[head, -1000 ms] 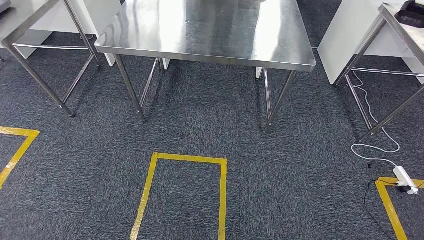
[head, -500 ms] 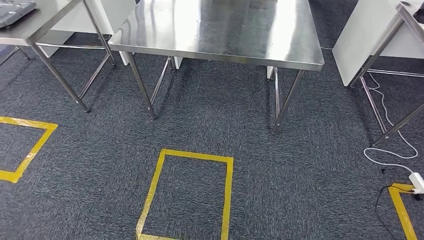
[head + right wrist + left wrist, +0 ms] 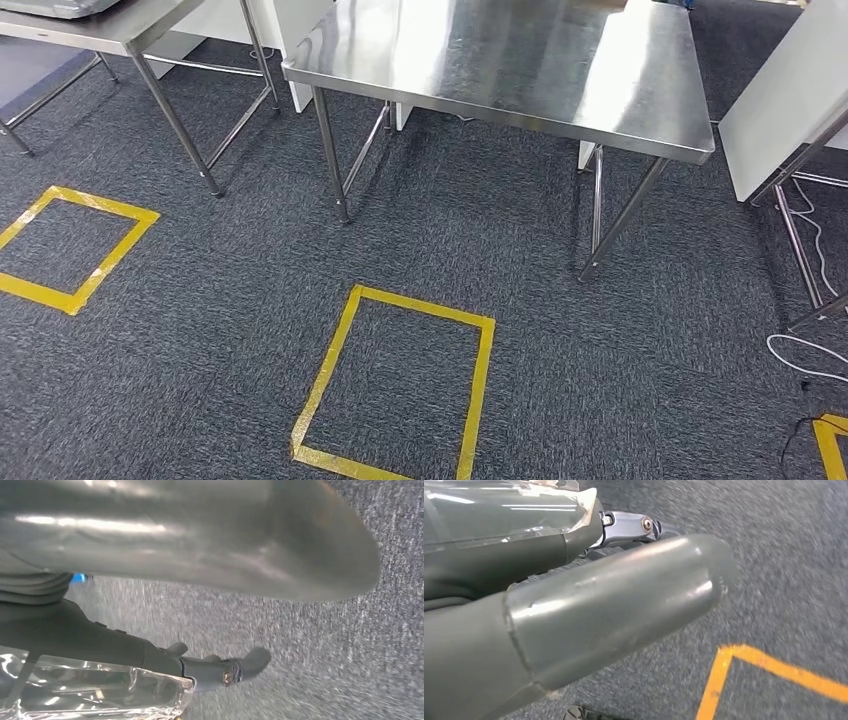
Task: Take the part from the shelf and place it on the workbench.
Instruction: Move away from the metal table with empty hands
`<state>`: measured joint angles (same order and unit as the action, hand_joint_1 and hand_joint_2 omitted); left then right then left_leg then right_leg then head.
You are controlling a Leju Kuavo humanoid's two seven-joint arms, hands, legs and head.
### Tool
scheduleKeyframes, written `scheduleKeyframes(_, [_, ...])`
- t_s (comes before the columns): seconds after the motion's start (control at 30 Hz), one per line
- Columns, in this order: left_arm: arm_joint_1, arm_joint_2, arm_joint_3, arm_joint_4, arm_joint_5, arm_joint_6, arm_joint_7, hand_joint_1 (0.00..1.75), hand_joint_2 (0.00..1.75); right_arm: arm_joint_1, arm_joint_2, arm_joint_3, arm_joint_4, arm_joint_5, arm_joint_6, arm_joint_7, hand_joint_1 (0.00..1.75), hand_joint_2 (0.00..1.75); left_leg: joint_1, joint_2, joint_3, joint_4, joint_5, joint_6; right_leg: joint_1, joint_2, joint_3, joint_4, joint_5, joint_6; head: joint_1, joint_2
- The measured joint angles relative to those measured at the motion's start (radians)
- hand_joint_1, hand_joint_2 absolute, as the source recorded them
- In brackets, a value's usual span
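Steel workbenches stand beyond three yellow floor squares (image 3: 400,390).

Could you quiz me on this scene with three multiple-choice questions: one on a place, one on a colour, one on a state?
1. The whole tape rectangle lies:
A on the tabletop
B on the floor before the steel tables
C on a shelf

2. The carpet is:
A red
B white
C dark grey

3. The right hand is:
A holding nothing
B gripping a part
C pressing the table

B: the tape rectangle lies on the floor, nearer than the steel tables.
C: the carpet is dark grey.
A: the right hand hangs over carpet, nothing in it.
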<state>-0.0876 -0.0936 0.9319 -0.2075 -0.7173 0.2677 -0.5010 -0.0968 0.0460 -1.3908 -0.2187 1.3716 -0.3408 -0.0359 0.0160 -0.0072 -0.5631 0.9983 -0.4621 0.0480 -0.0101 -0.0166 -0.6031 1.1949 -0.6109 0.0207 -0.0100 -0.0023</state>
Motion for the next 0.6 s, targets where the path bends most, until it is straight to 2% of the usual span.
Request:
scheduleKeyframes(0.03, [0.0, 0.0, 0.0, 0.0, 0.0, 0.001, 0.0, 0.0, 0.0, 0.001, -0.001, 0.0, 0.0, 0.001, 0.001, 0.001, 0.0, 0.0, -0.001, -0.01, -0.004, 0.0, 0.003, 0.0, -0.001, 0.006, -0.023, 0.055, -0.021, 0.002, 0.0, 0.0])
scheduleKeyframes(0.07, [0.001, 0.0, 0.0, 0.0, 0.0, 0.003, 0.0, 0.0, 0.0, 0.003, -0.001, 0.0, 0.0, 0.002, 0.001, 0.002, 0.0, 0.0, -0.001, -0.02, -0.008, 0.001, 0.005, -0.001, -0.002, 0.008, -0.031, 0.078, -0.026, 0.007, 0.0, 0.0])
scheduleKeyframes(0.1, [0.001, -0.001, 0.0, 0.0, -0.001, 0.004, 0.0, 0.0, 0.0, 0.003, -0.001, 0.001, 0.0, 0.003, 0.002, 0.002, 0.0, 0.0, 0.0, -0.031, -0.01, 0.002, 0.008, -0.003, -0.003, 0.011, -0.017, 0.058, -0.013, 0.016, 0.0, 0.0])
scheduleKeyframes(0.13, [0.002, -0.001, 0.0, 0.0, -0.001, 0.005, 0.0, 0.0, 0.0, 0.004, -0.001, 0.001, 0.0, 0.004, 0.002, 0.003, 0.0, 0.0, 0.001, -0.043, -0.011, 0.002, 0.01, -0.006, -0.006, 0.016, 0.015, 0.0, 0.013, 0.026, 0.0, 0.0])
scheduleKeyframes(0.17, [0.002, -0.002, 0.0, 0.0, -0.001, 0.006, 0.001, 0.0, 0.0, 0.003, -0.001, 0.001, 0.0, 0.005, 0.002, 0.003, 0.0, 0.0, 0.002, -0.053, -0.012, 0.003, 0.012, -0.01, -0.011, 0.032, 0.055, -0.078, 0.041, 0.034, 0.0, 0.0])
scheduleKeyframes(0.2, [0.002, -0.003, 0.0, 0.0, -0.001, 0.008, 0.001, 0.0, 0.0, 0.002, -0.001, 0.002, 0.0, 0.006, 0.004, 0.004, 0.0, 0.0, 0.001, -0.063, -0.013, 0.004, 0.014, -0.015, -0.011, 0.048, 0.089, -0.146, 0.064, 0.037, 0.001, 0.0])
scheduleKeyframes(0.23, [0.002, -0.003, 0.0, 0.0, -0.001, 0.009, 0.001, 0.0, 0.0, 0.002, -0.001, 0.002, 0.0, 0.007, 0.007, 0.004, 0.0, 0.0, 0.0, -0.071, -0.015, 0.005, 0.016, -0.02, -0.011, 0.06, 0.109, -0.191, 0.079, 0.034, 0.001, 0.0])
scheduleKeyframes(0.27, [0.002, -0.003, 0.0, 0.0, 0.0, 0.01, 0.001, 0.0, 0.0, 0.001, -0.001, 0.002, 0.0, 0.008, 0.01, 0.004, 0.0, 0.0, -0.002, -0.077, -0.017, 0.005, 0.019, -0.026, -0.009, 0.067, 0.115, -0.209, 0.084, 0.028, 0.0, 0.0])
scheduleKeyframes(0.3, [0.003, -0.003, 0.0, 0.0, 0.0, 0.012, 0.001, 0.0, 0.0, 0.001, -0.001, 0.003, 0.0, 0.009, 0.013, 0.005, 0.0, 0.0, -0.003, -0.084, -0.02, 0.005, 0.022, -0.032, -0.004, 0.061, 0.115, -0.208, 0.087, 0.021, 0.0, 0.0])
scheduleKeyframes(0.33, [0.004, -0.003, 0.0, 0.0, 0.0, 0.013, 0.001, 0.0, 0.0, 0.0, -0.001, 0.004, 0.0, 0.009, 0.015, 0.005, 0.0, 0.0, -0.002, -0.089, -0.023, 0.004, 0.024, -0.037, -0.005, 0.052, 0.115, -0.207, 0.09, 0.014, -0.001, 0.0])
scheduleKeyframes(0.4, [0.005, -0.004, 0.0, 0.0, -0.001, 0.015, 0.001, 0.0, 0.0, -0.001, -0.001, 0.006, 0.0, 0.009, 0.017, 0.006, 0.0, 0.0, 0.0, -0.067, -0.037, 0.028, 0.007, -0.045, -0.01, 0.034, 0.117, -0.208, 0.097, -0.002, -0.003, 0.0])
scheduleKeyframes(0.47, [0.004, -0.005, 0.0, 0.0, -0.002, 0.015, 0.001, 0.0, 0.0, 0.002, -0.001, 0.009, 0.0, 0.008, 0.018, 0.006, 0.0, 0.0, -0.001, -0.025, -0.079, 0.124, -0.054, -0.05, -0.01, 0.014, 0.115, -0.21, 0.1, -0.018, -0.006, 0.0])
scheduleKeyframes(0.53, [0.004, -0.005, 0.0, 0.0, -0.003, 0.015, 0.001, 0.0, 0.0, 0.006, -0.001, 0.009, 0.0, 0.008, 0.018, 0.006, 0.0, 0.0, 0.0, -0.009, -0.136, 0.256, -0.117, -0.054, -0.004, -0.009, 0.109, -0.21, 0.1, -0.024, -0.007, 0.0])
scheduleKeyframes(0.57, [0.005, -0.005, 0.0, 0.001, -0.003, 0.015, 0.002, 0.0, 0.0, 0.007, -0.001, 0.009, 0.0, 0.008, 0.018, 0.006, 0.0, 0.0, 0.001, -0.007, -0.15, 0.293, -0.126, -0.054, -0.001, -0.021, 0.106, -0.209, 0.099, -0.025, -0.007, 0.0])
scheduleKeyframes(0.6, [0.006, -0.005, 0.0, 0.001, -0.003, 0.016, 0.003, 0.0, 0.0, 0.007, -0.001, 0.01, 0.0, 0.008, 0.018, 0.006, 0.0, 0.0, 0.001, -0.005, -0.146, 0.293, -0.118, -0.054, 0.0, -0.032, 0.104, -0.209, 0.099, -0.025, -0.007, 0.0])
